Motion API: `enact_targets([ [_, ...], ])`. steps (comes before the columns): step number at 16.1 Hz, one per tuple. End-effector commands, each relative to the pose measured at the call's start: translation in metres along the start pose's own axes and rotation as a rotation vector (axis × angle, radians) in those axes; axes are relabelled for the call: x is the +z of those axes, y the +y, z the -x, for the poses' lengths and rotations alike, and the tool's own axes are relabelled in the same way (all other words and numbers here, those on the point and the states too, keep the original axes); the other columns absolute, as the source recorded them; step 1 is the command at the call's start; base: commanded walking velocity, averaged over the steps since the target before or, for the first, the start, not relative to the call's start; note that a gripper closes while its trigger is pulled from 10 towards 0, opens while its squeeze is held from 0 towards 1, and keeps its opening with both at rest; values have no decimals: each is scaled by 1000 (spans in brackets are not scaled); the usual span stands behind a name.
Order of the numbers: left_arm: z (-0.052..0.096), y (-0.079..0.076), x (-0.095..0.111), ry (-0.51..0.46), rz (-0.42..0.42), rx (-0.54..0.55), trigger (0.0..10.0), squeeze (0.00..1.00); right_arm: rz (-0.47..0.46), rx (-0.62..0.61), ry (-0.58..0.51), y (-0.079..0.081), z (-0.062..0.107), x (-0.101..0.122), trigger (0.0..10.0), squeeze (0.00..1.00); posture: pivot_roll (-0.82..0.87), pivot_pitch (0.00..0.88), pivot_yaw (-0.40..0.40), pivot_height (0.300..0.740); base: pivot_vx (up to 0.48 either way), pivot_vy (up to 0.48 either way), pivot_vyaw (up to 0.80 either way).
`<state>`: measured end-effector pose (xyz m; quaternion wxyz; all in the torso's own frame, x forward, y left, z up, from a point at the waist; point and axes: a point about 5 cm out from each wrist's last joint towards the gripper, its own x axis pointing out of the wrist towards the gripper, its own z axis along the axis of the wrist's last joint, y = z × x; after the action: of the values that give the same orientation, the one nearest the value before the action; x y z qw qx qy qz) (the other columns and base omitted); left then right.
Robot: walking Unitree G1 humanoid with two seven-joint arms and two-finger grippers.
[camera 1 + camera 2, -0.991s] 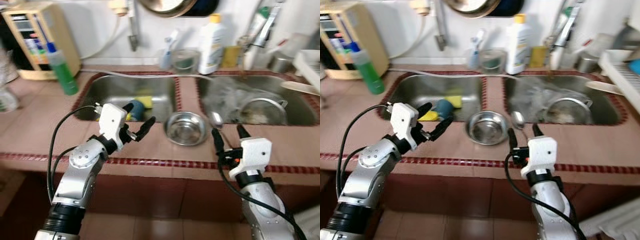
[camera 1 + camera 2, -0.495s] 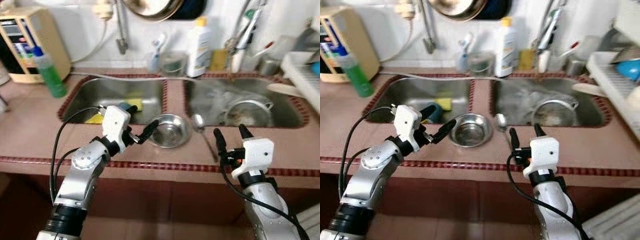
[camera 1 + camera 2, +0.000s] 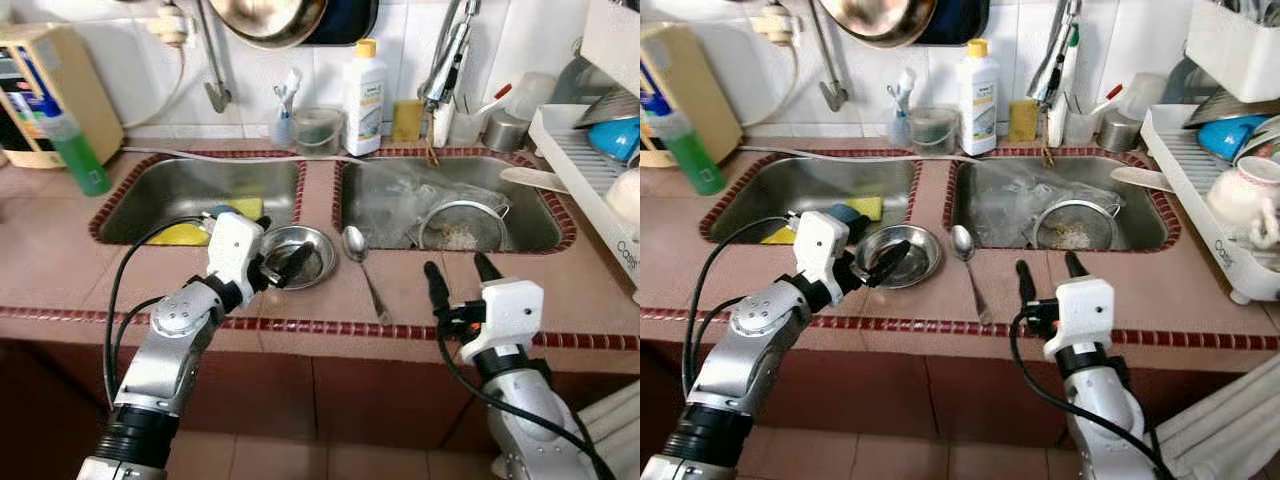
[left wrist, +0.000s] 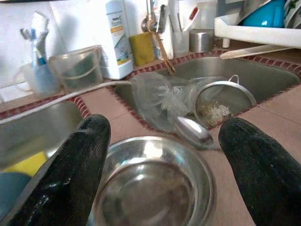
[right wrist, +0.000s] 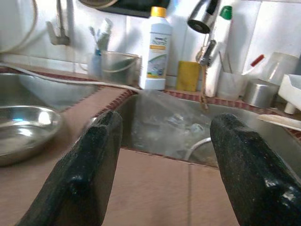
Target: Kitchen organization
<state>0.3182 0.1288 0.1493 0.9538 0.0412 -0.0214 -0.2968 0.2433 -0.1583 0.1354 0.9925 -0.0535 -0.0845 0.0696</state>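
Left gripper (image 3: 278, 262), jaws spread, hovering over shallow round steel bowl (image 3: 312, 252) at frame centre on tiled surface (image 3: 60, 270); right gripper (image 3: 456, 275) released, waiting. Bowl and long steel spoon (image 3: 362, 262) lying ungrasped; organizing seemingly barely starting.

Home kitchen — double sink (image 3: 450, 200), dish rack (image 3: 1200, 180)

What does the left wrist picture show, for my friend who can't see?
The left gripper's two black fingers are spread open around a steel bowl on the counter. A spoon lies just beyond it, with the sink's strainer behind.
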Motion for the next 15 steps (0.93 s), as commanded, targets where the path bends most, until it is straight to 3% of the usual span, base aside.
enact_targets([
  [1, 2, 7, 0, 15, 0, 19, 10000, 0, -5, 28, -8, 5, -1, 3, 10000, 0, -161, 22, 69, 740, 0, 0, 0],
  [10, -12, 8, -9, 161, 94, 35, 10000, 0, 11, 67, 51, 14, 1, -3, 10000, 0, -167, 24, 64, 740, 0, 0, 0],
  [15, -35, 12, -6, 230, 140, 102, 10000, 0, -36, 158, 50, 29, 9, 2, 10000, 0, -182, 56, 66, 740, 0, 0, 0],
])
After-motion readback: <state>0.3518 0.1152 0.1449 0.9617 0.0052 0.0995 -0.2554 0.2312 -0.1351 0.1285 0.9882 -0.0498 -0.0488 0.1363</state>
